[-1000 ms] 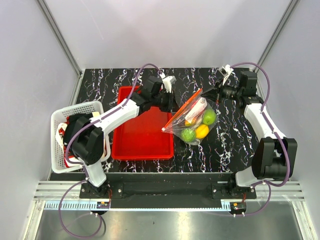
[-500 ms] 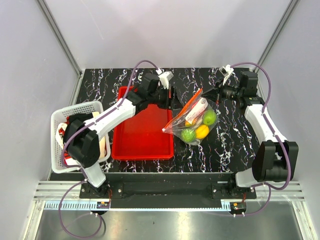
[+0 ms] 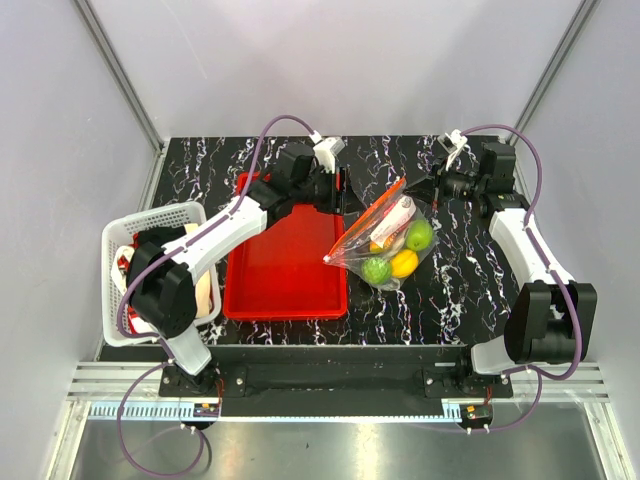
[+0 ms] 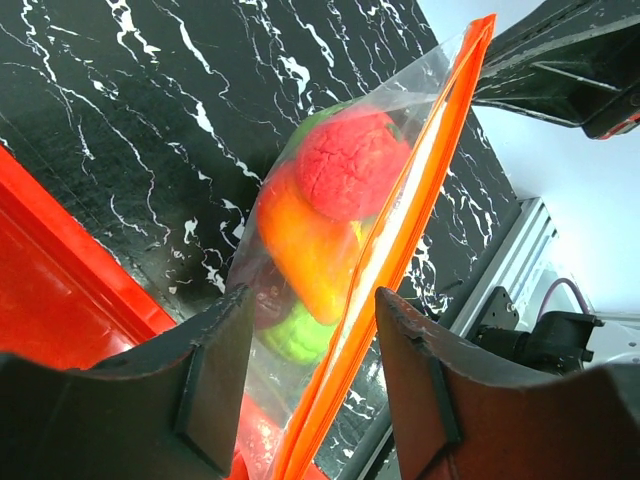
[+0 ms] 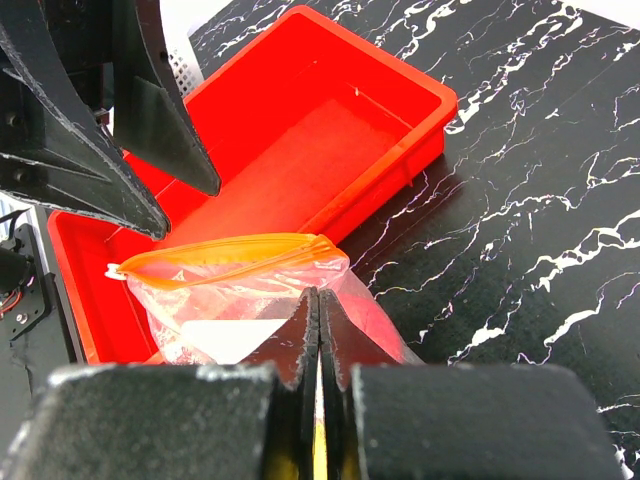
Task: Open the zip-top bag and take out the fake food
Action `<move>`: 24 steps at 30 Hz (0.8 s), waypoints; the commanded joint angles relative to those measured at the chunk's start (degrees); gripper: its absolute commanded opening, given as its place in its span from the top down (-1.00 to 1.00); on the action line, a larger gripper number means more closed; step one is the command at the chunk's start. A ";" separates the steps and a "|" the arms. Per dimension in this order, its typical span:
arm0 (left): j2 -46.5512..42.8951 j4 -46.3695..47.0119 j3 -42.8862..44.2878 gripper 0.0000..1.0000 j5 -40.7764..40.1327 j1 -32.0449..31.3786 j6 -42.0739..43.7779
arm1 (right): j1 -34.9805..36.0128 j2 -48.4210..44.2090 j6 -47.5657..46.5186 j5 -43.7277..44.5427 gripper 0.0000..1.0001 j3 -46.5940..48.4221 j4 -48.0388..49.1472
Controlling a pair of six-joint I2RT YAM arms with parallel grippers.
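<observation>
- Top external view: over the last second the left arm is drawing back toward the far side of the black marbled surface [image 3: 460, 290]. The left claw [image 3: 340, 196] is now hovering over the far right corner of the red plastic tray [image 3: 262, 290], near the bag and apart from it.
- The clear, crinkly zip-top bag [image 3: 385, 240] is sitting where it was, just right of the tray. It is hanging tilted from the right claw [image 3: 430, 194] at its far upper corner.
- The fake food, two green plastic fruits [image 3: 419, 235] and a yellow one [image 3: 404, 263] among it, is all lying inside.
- Left wrist view: the left claw [image 4: 312, 310] is standing released. The red-orange zip strip [image 4: 420, 200] is running up just beyond the gap, touching neither finger.
- Right wrist view: the right claw [image 5: 318, 310] is staying clenched, grasping the bag's clear film just under the strip [image 5: 230, 255]. The strip is bowing slightly, and I cannot tell whether it is parted.
- Judgement: the left arm is re-aiming, not gripping. The opening pull is not yet begun and nothing is out.
</observation>
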 commanded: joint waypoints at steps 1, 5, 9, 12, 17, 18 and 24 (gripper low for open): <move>0.17 3.27 -0.12 -0.06 1.46 -0.70 0.02 | 0.40 -1.42 -0.38 -1.11 1.00 1.48 0.15; 2.02 2.58 0.14 0.00 0.85 -1.05 -0.33 | 0.40 -1.59 -0.11 -1.11 1.00 1.48 0.15; 3.95 1.16 1.11 0.07 0.93 -1.14 -0.06 | 0.40 -1.86 0.06 -0.93 1.00 1.30 0.24; 4.48 0.73 1.63 0.30 1.81 -1.58 0.46 | 0.40 -1.77 0.85 -0.23 1.00 1.48 0.24; 5.53 0.72 3.30 0.62 6.81 -2.37 -0.15 | 0.40 -1.68 5.77 1.62 1.00 2.18 0.06; 5.53 0.72 3.48 0.63 7.17 -2.46 -0.24 | 0.40 -2.12 6.03 2.14 1.00 2.09 0.06; 3.43 2.92 0.68 0.05 7.70 -2.72 -1.20 | 0.40 -2.39 6.56 3.90 1.00 2.00 -1.26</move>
